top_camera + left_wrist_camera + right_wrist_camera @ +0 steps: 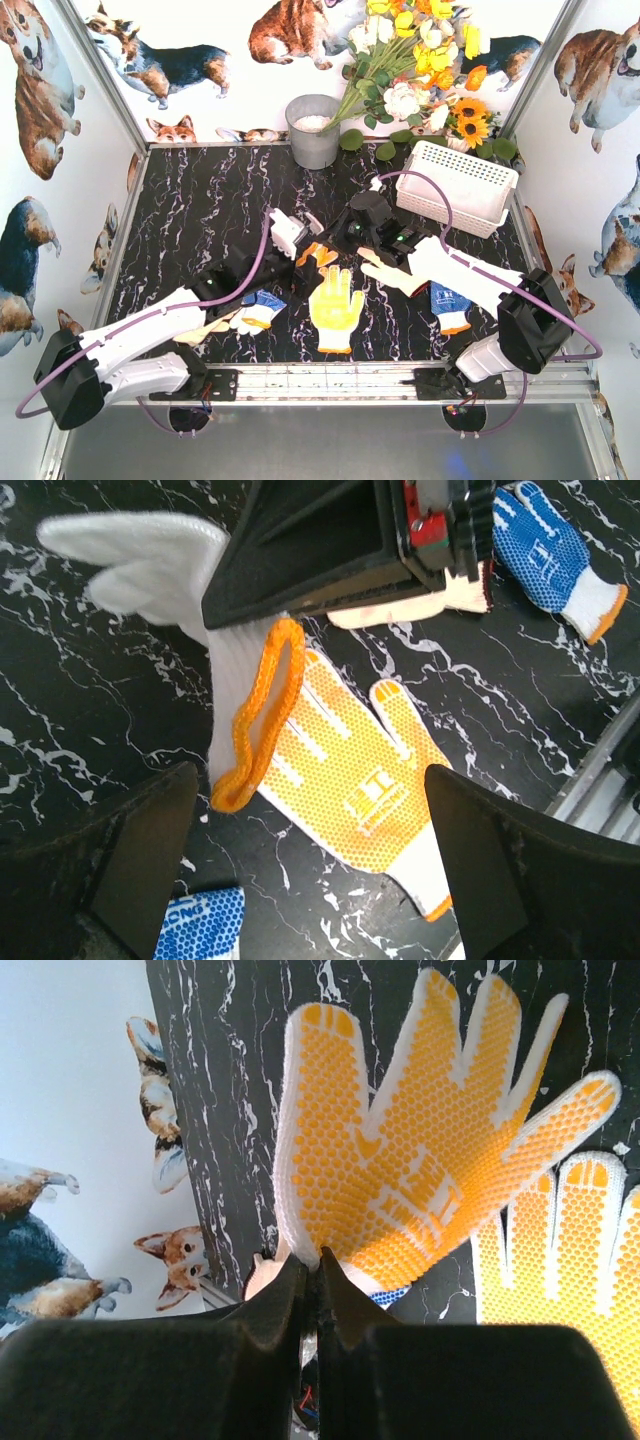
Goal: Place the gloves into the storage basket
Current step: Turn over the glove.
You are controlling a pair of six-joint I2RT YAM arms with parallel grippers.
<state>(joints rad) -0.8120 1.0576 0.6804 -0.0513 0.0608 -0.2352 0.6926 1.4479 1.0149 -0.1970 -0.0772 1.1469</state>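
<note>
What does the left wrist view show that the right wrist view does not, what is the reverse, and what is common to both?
Only the left wrist: the open left gripper, and a white knit glove with a looped orange cuff. Only the right wrist: how the right gripper is shut on the wrist end of a raised yellow-dotted glove, and the corgi wall. Both: the flat yellow-dotted glove lying on the black marble table.

White arms, black joints, purple cables
</note>
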